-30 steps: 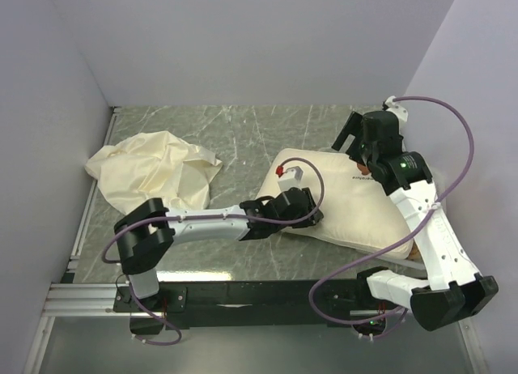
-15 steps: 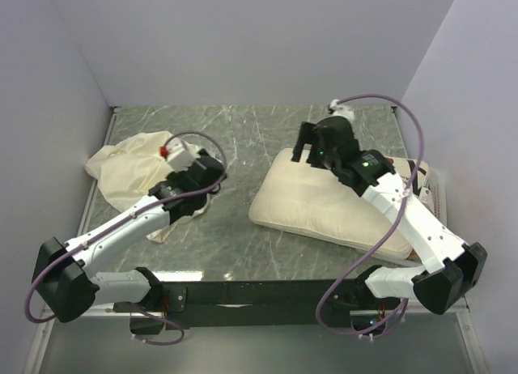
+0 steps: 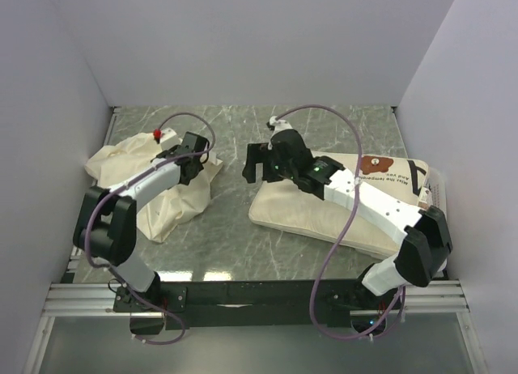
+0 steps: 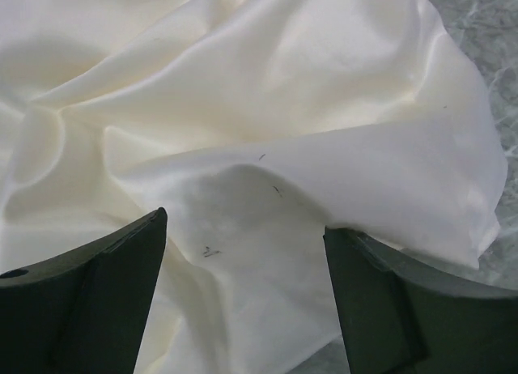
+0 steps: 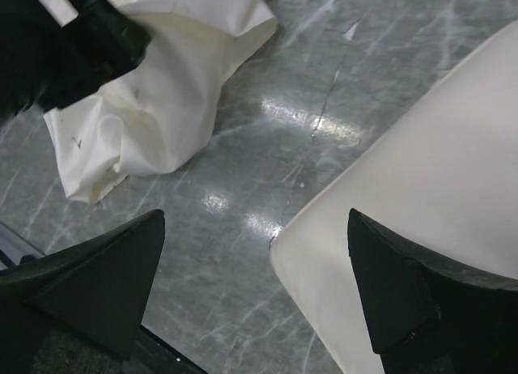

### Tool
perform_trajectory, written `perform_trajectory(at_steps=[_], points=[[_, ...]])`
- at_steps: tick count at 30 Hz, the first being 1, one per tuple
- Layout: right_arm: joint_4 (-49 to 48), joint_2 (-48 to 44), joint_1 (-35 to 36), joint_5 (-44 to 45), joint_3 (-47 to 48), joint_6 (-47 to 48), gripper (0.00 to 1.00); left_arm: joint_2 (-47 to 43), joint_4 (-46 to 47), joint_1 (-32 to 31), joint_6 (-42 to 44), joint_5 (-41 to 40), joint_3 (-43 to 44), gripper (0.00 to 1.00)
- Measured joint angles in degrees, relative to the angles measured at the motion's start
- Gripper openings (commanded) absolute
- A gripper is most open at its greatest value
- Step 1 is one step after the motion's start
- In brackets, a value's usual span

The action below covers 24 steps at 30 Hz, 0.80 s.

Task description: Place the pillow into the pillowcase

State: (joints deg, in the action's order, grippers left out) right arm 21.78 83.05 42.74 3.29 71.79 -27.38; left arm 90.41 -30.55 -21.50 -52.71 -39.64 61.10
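Left pincer moved from pillow to pillowcase and opened; right pincer swept leftward

Wrinkled cloth pillowcase, glossy veined tabletop

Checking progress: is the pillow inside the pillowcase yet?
No, the pillow lies bare, apart from the crumpled pillowcase.

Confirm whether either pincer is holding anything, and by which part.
Nothing is held. The left pincer stands open over the crumpled pillowcase; the right pincer stands open above a corner of the pillow.
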Motion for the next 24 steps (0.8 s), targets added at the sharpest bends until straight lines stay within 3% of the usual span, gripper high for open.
perform_trajectory(at_steps=[1, 4, 5, 6, 15, 16, 17, 18, 19, 20, 22, 24], points=[[-0.70, 0.92, 0.37, -0.37, -0.04, 0.04, 1.00, 1.84, 1.01, 0.20, 1.44, 0.68, 1.27, 0.74], [-1.95, 2.71, 1.38, -1.25, -0.48, 0.39, 1.00, 4.72, 3.08, 0.81, 5.31, 2.45, 3.26, 0.29], [-2.14, 2.89, 1.55, -1.25, -0.74, 0.59, 1.00, 5.14, 3.26, 0.98, 6.01, 2.84, 3.69, 0.06], [-2.21, 3.04, 1.64, -1.22, -0.87, 0.85, 1.00, 5.38, 3.28, 1.22, 6.84, 3.34, 4.07, 0.01], [-3.17, 3.39, 2.16, 2.32, -3.04, 3.26, 1.00, 0.22, 2.56, 4.92, 13.07, 12.26, 4.11, 0.01], [-3.34, 3.39, 2.27, 2.64, -3.28, 3.52, 1.00, -2.01, 2.67, 5.79, 13.49, 14.25, 3.43, 0.01], [-3.65, 3.48, 2.40, 2.60, -3.50, 3.72, 1.00, -4.39, 2.64, 6.51, 13.94, 15.87, 2.80, 0.08], [-3.85, 3.74, 2.56, 2.21, -3.54, 3.80, 1.00, -6.78, 2.51, 7.21, 14.21, 17.29, 2.23, 0.22], [-4.52, 4.46, 2.86, 1.66, -3.50, 3.89, 1.00, -9.62, 2.47, 7.87, 14.32, 18.95, 1.57, 0.54], [-5.44, 5.53, 3.26, 1.03, -3.32, 3.91, 1.00, -11.39, 2.45, 8.07, 14.71, 20.00, 1.14, 0.64], [-6.78, 9.01, 4.15, -0.96, -2.16, 3.93, 0.98, -15.34, 3.80, 7.82, 14.03, 22.71, -1.03, 0.81], [-9.64, 13.90, 4.79, -3.67, -0.37, 3.78, 0.92, -18.23, 5.07, 7.41, 13.14, 24.00, -4.87, 0.83]])
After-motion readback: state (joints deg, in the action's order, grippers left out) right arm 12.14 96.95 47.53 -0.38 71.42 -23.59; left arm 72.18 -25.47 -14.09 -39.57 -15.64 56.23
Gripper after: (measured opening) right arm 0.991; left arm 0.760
